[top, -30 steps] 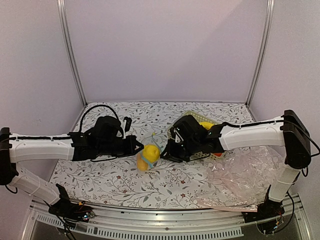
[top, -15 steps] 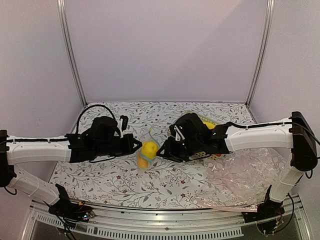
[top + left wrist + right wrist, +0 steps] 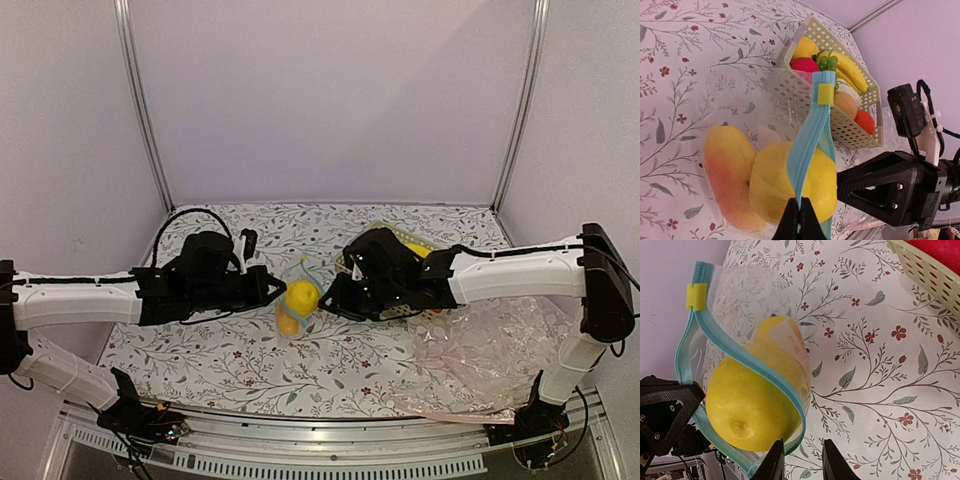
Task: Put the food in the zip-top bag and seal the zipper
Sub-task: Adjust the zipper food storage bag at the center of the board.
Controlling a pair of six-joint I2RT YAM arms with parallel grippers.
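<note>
The food (image 3: pixel 771 186) sits inside the bag (image 3: pixel 735 110), its zipper (image 3: pixel 812 135) gaping unsealed. The left claw (image 3: pixel 799 222) clamps the zipper; the right claw (image 3: pixel 802 454), tips apart, hovers beside it

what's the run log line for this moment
left tool shut on zipper | right tool open beside zip-top bag | food inside bag | zipper not yet sealed

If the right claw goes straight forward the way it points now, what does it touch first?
Probably the blue zipper strip of the bag, then the yellow fruit just behind it; depth is hard to judge.
</note>
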